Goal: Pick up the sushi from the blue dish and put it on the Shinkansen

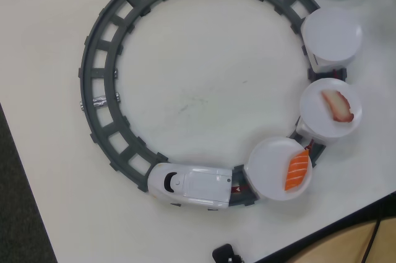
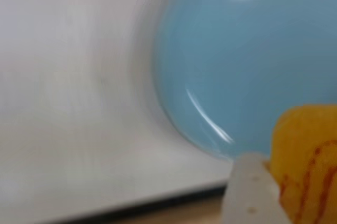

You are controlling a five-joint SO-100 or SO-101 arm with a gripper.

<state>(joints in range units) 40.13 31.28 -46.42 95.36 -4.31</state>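
- At the lower right corner of the wrist view, we see a pale finger lying right against the side of the yellow sushi; only that one finger shows, so we cannot tell whether the jaws are pinching the piece or merely resting beside it.
- Behind the sushi, the blue dish fills the upper right of the same view, blurred, and the part we can see looks bare.
- We judge the task to be at the pickup or early carry: the sushi is at the gripper and over or at the dish's edge, and it has not reached the train.
- In the overhead view, only a slice of the dish shows at the top right corner, and the arm is out of sight there.
- The Shinkansen sits on the grey track at the bottom, nose pointing left.
- Its first plate holds a salmon piece near the right rim.
- The second plate holds a pink and white piece.
- The third plate, nearest the dish, holds nothing; we judge it the likely spot for the sushi.
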